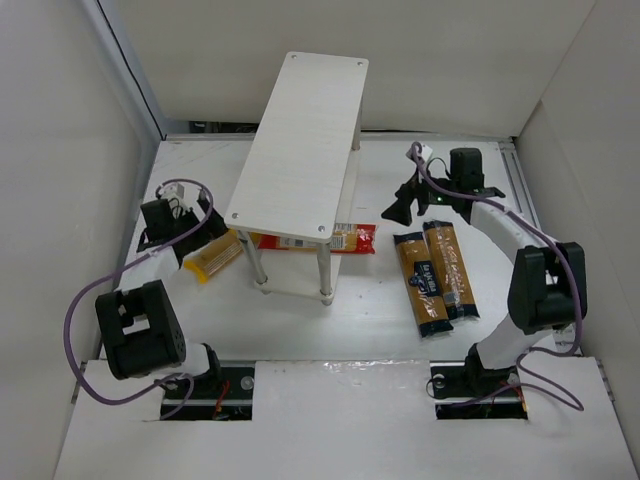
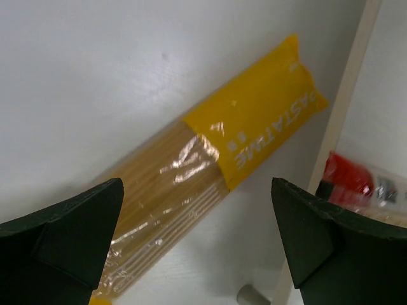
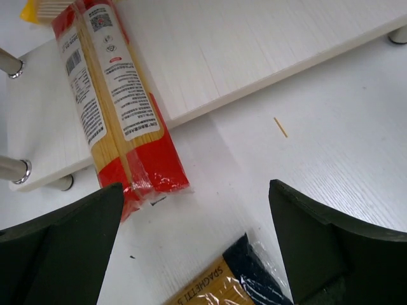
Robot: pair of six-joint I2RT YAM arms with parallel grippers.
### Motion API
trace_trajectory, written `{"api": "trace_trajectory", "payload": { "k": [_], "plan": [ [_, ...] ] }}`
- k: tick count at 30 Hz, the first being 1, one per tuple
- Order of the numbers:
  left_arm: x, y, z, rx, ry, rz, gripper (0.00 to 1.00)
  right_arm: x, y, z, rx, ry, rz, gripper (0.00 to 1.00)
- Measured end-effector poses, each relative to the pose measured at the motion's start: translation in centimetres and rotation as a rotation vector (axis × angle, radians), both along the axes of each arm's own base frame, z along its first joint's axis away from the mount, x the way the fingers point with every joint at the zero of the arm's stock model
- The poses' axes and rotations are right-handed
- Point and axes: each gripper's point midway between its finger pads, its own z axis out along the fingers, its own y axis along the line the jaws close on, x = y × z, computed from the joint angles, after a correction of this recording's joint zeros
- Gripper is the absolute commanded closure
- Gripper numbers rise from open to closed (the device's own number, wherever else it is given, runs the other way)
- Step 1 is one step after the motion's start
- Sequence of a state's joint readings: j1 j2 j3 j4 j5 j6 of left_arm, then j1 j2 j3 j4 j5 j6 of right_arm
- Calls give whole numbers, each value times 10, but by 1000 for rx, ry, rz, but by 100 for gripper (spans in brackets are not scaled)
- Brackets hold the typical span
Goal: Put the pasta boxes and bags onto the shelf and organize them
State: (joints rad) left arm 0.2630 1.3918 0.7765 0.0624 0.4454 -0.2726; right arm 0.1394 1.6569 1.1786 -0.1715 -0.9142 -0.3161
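Pasta bag (image 2: 254, 121) near the surface's left edge looks light, slippery, brittle; I'd grab it mid-length. Left gripper (image 2: 197, 184) hangs spread above it.

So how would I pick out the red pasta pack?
Find the white two-tier shelf in the middle of the table. Across its lower board lies the red-and-white pack, one end sticking out to the right. Its neighbours are amber-brown packs and a yellow pack; only this one is red.

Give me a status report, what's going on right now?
Left gripper open over yellow pack. Right gripper open near red pack. Red pack lies across lower board of shelf; amber packs on table. Nothing held, nothing blocking.
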Motion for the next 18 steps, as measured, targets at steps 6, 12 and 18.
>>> {"api": "trace_trajectory", "payload": {
  "k": [6, 12, 18],
  "plan": [
    [-25, -15, -41, -48, 83, -37, 0, -3, -18, 5, 14, -12, -30, 0],
    [-6, -4, -48, -20, 104, -5, 0, -8, -18, -3, 36, 21, -3, 0],
    [-6, 3, -46, 142, 147, 52, 0, -10, -16, -6, 43, 18, 25, 0]
  ]
}}
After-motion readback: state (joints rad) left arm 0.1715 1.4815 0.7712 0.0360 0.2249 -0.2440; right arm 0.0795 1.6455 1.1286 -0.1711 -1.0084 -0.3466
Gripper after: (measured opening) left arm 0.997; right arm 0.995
